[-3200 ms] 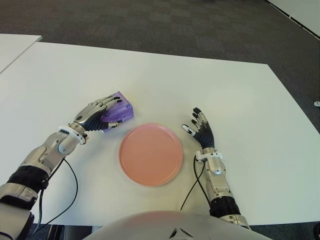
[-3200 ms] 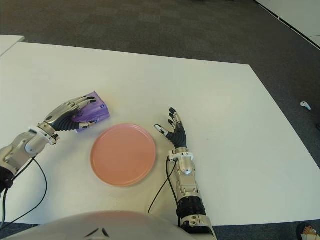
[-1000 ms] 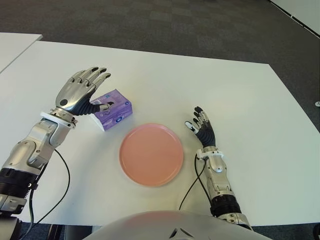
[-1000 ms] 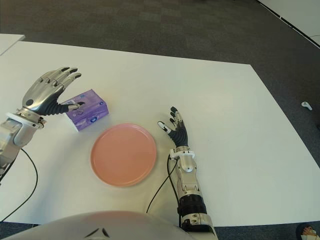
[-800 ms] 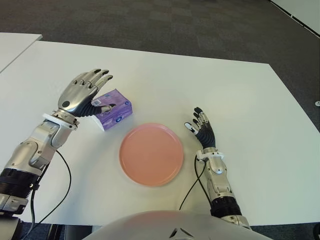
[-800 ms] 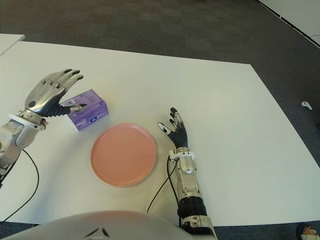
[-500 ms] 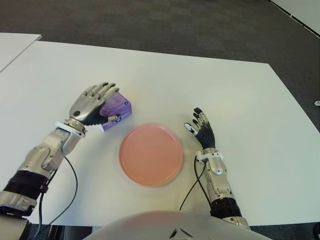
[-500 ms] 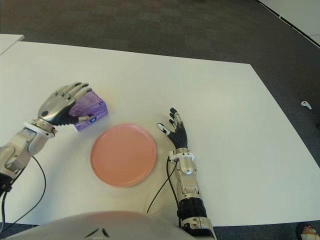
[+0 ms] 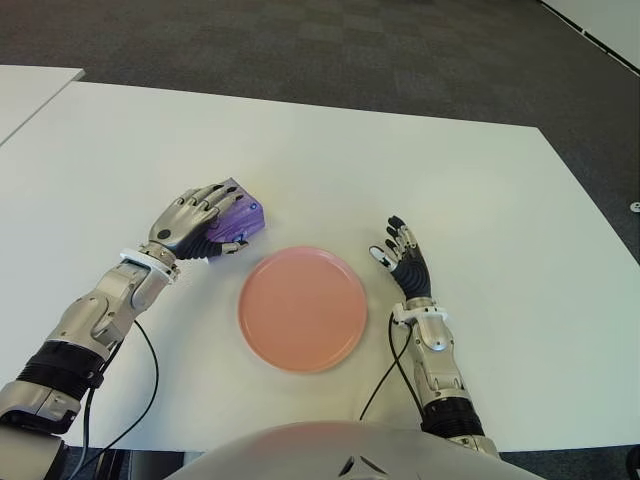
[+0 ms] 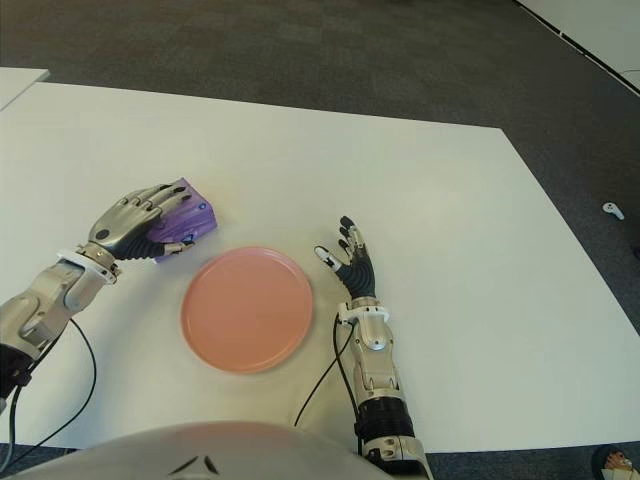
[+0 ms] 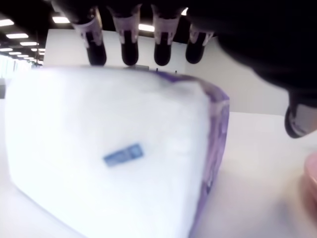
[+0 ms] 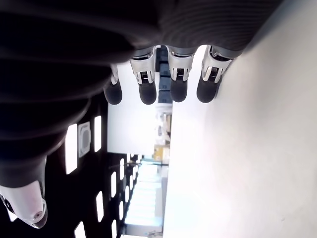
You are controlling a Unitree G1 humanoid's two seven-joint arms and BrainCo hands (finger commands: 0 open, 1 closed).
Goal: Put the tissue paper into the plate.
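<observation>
Plate [image 9: 302, 309] beside tissue pack [image 9: 238, 215], left hand [image 9: 195, 220] covering it

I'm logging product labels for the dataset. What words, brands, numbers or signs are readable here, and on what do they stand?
No text can be read in any view.
Tissue pack, under the left hand: a small blue label shows on its clear wrap in the left wrist view, too blurred to read.
Pink plate: no print.
White table: no markings.
Right hand, right of the plate: no legible marking.
</observation>
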